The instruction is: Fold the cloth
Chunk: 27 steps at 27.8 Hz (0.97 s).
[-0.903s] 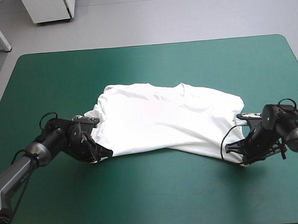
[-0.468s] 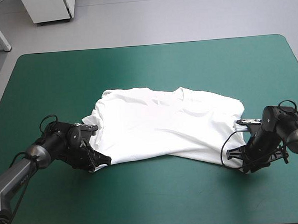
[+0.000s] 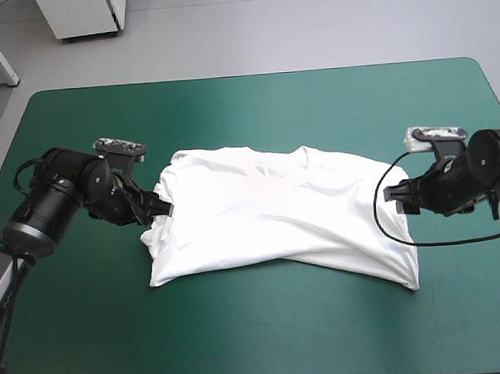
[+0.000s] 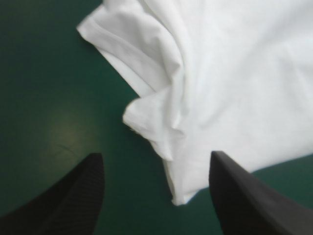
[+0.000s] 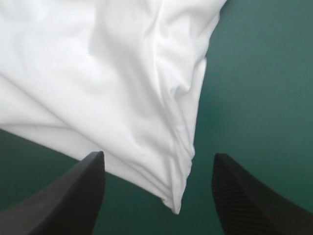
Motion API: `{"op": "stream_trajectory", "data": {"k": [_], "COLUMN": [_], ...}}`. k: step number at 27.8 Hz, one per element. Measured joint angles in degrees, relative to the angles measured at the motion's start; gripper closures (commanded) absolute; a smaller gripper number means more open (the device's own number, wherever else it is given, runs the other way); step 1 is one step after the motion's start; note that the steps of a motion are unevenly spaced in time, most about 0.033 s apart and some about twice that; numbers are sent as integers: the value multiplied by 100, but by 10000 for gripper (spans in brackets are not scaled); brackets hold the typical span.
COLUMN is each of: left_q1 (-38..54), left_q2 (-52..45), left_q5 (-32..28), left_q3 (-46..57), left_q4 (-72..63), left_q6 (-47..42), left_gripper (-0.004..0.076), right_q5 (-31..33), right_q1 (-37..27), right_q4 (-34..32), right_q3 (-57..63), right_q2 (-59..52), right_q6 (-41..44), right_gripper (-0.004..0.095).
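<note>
the white short-sleeved fabric t-shirt (image 3: 276,211) lies spread across the middle of the teal-green table cover (image 3: 271,110), roughly flat, with its near edge running on a slant. the left gripper with two broad black fin-shaped fingers (image 3: 155,209) sits at the shirt's left edge and the matching right gripper (image 3: 397,198) at its right edge. both stand open and hold nothing.

in the left wrist view the left gripper (image 4: 155,155) faces a bunched sleeve (image 4: 146,117) that is rucked into several layers. closing there will likely catch only some of them, so the fold would lift lopsided and leave a lump inside.

in the right wrist view the right gripper (image 5: 157,154) faces a pointed corner (image 5: 173,203) below a run of pleats. a pinch on the very tip may slip out once the cloth takes weight, and a deeper bite would lock the pleats into the fold.

because the near edge is slanted, equal moves by both arms would probably lay the edges askew. fingers closing low on the cover could also drag the shirt sideways.
</note>
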Motion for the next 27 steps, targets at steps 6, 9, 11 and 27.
{"op": "stream_trajectory", "data": {"k": [6, 9, 11, 27], "left_q1": [160, 462, 633, 1093], "left_q2": [35, 215, 377, 2726], "left_q5": [135, 73, -35, -379], "left_q3": [-251, -254, -266, -1269], "left_q4": [371, 264, 147, -33], "left_q6": [-190, -205, -175, 271], "left_gripper": [262, 264, 265, 286], "right_q5": [70, 96, 116, 122], "right_q1": [0, 0, 0, 0], "right_q4": [-152, -158, -164, -302], "right_q3": [-866, -966, -972, -978], "right_q2": [-62, -62, -62, -62], "right_q6": [175, 196, 200, 213], "right_gripper": [369, 370, 371, 399]}}
